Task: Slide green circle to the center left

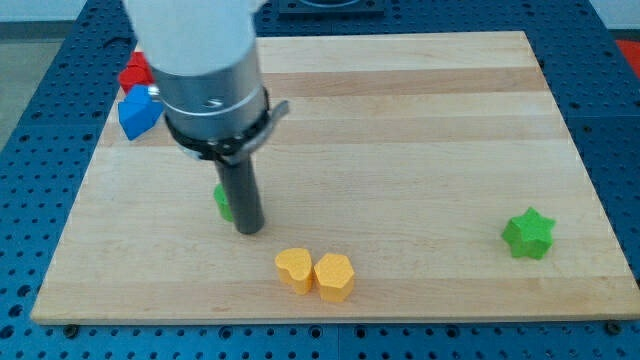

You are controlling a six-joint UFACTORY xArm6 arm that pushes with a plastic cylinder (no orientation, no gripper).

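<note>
Arm: a white and grey xArm6 wrist (205,70) comes down from the view's top left, ending in a straight dark rod.
End effector: no jaws to open or close; the rod grasps nothing and can only push.
My tip (249,230): rests on the board at the rod's lower end, touching or just beside the right flank of the green block.
Task block: the small green circle block (222,201) lies left of centre, mostly hidden behind the rod; only a sliver shows, so its round shape cannot be confirmed.
Reason for placement: standing on the block's right side, the tip appears set to drive it toward the view's left, which suits the centre-left goal.
Progress: judged part way; the block sits well short of the left edge.
Bystanders: a yellow heart block and a yellow hexagon block touch each other near the view's bottom, below and right of the tip; a green star block (528,234) stands well apart at the right; a blue block (139,113) and a red block (136,72) sit at the top left edge, shapes unclear.
Risk: the blue block lies up and left, probably clear of a straight leftward push.
Surface: pale wooden board (420,130), smooth, with lengthwise planks.
Surroundings: blue perforated table (30,200) around the board.
</note>
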